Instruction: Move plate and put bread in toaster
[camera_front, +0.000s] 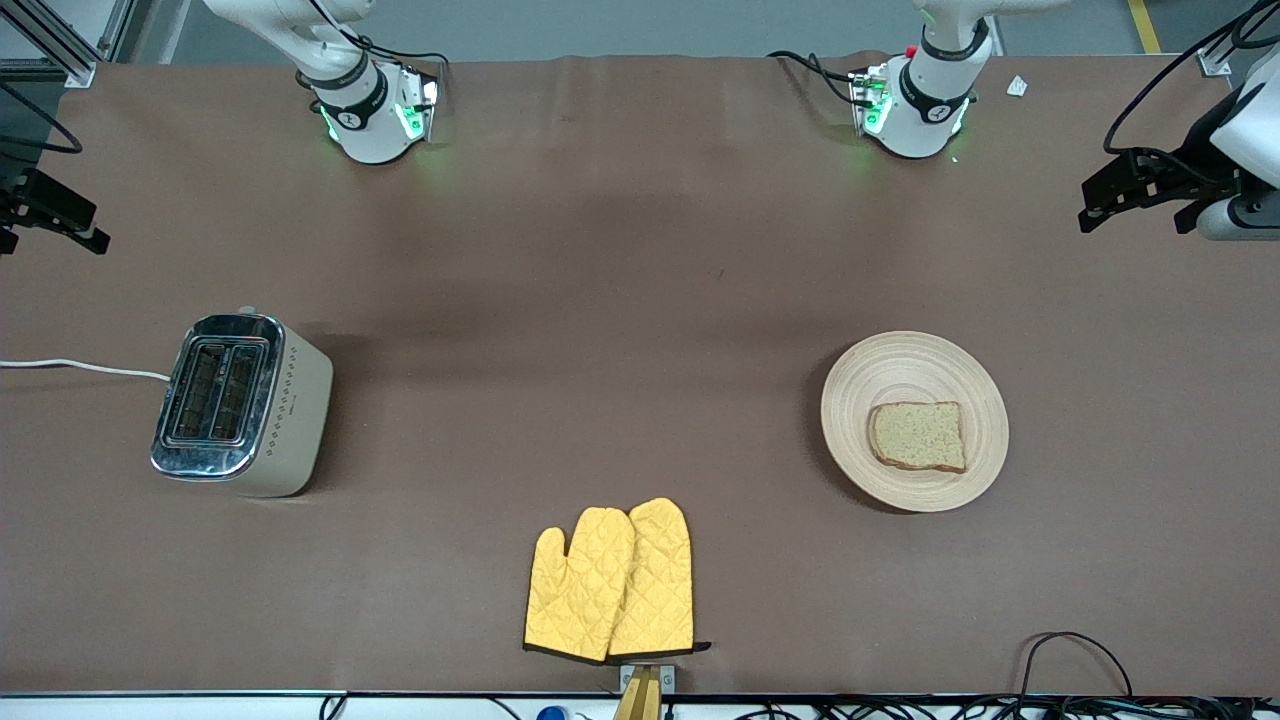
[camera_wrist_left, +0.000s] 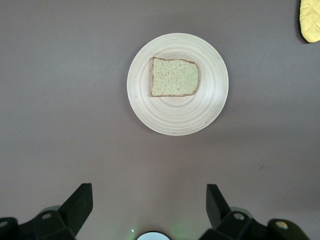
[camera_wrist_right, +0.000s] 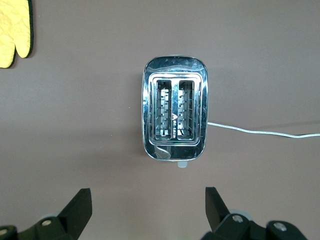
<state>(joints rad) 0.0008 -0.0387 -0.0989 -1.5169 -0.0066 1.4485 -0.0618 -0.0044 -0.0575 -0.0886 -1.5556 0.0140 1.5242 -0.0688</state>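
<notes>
The round pale-wood plate (camera_front: 914, 421) sits at the left arm's end, the speckled tan bread slice (camera_front: 918, 436) on it; the chrome-topped cream toaster (camera_front: 240, 403) at the right arm's end. Both grippers, left (camera_wrist_left: 149, 207) and right (camera_wrist_right: 148, 207), hover wide open, empty. Grip the plate's rim first, keeping it level.

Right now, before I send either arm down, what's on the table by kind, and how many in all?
Plates: 1, the plate, toward the left arm's end.
Bread slices: 1, the bread, lying on the plate.
Toasters: 1, the toaster, toward the right arm's end, both slots empty.
Oven mitts: 2, the yellow oven mitts, overlapping, nearest the front camera.
Total: 5
</notes>
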